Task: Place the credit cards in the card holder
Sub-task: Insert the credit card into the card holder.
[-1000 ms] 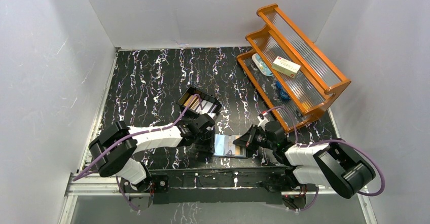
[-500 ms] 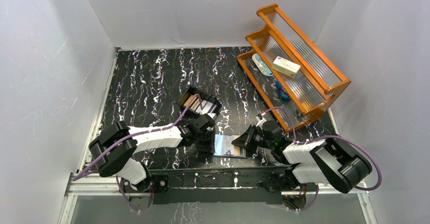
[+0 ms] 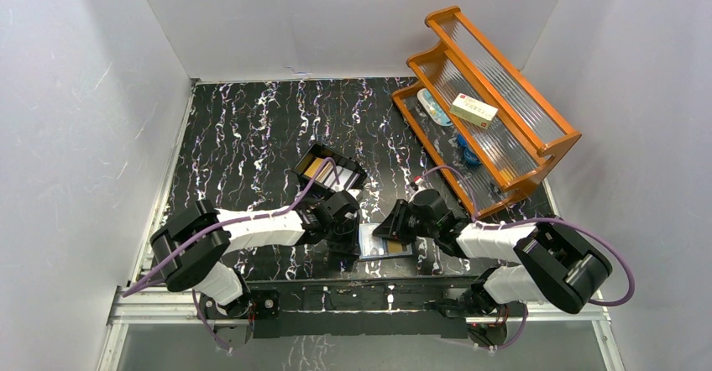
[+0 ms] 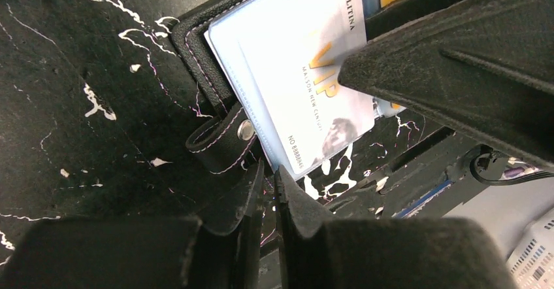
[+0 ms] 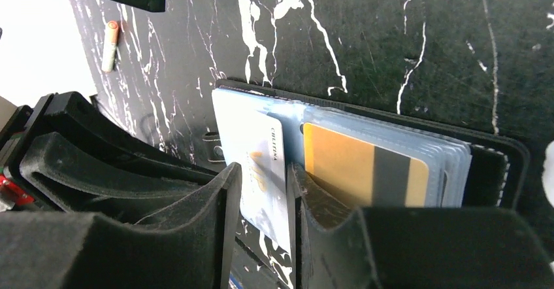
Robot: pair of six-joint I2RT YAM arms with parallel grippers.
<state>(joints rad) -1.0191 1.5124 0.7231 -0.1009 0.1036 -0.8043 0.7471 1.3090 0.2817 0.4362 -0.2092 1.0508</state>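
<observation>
Top view: card holder [image 3: 390,248] lies open on the black marbled tabletop [image 3: 252,128], near its front edge, between the two arms. Left gripper [image 3: 342,233] is at the holder's left side and right gripper [image 3: 393,224] is over its middle. Left wrist view: left gripper [image 4: 269,174] has its jaws all but closed, with only a thin slit and nothing seen between them. Its tips are just beside the snap-button tab [image 4: 225,144] and the corner of a pale card printed "VIP" [image 4: 300,93]. That card lies across the holder's left leaf, its numbered end just within the clear sleeve's edge. Right wrist view: right gripper [image 5: 262,171] has its jaws a narrow gap apart, and the VIP card [image 5: 255,148] shows face-on through the gap. The card is not pinched. An orange card [image 5: 362,171] with a dark stripe sits in the clear sleeves of the right leaf. A black box [image 3: 340,160] holding more cards stands just behind the left gripper. An orange rack [image 3: 561,138] with a cream-and-red carton [image 3: 473,111] is at far right.
</observation>
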